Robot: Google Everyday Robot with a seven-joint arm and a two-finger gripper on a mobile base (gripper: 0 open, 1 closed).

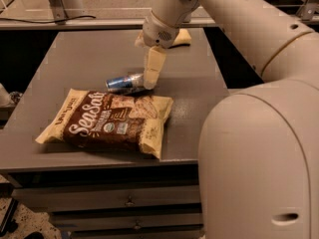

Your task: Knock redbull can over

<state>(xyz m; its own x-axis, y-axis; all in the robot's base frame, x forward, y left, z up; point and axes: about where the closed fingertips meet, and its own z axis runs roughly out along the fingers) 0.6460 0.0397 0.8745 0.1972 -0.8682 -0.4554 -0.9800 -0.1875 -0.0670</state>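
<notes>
The redbull can (123,82), blue and silver, lies on its side on the grey table (75,59), just behind the top edge of the brown snack bag (107,119). My gripper (150,79) points down at the can's right end, touching or almost touching it. The arm comes in from the upper right, and its big cream housing fills the right side of the view.
A tan, flat object (180,37) lies at the table's far edge behind the gripper. Drawers (129,200) sit under the table's front edge. A dark gap drops off to the right of the table.
</notes>
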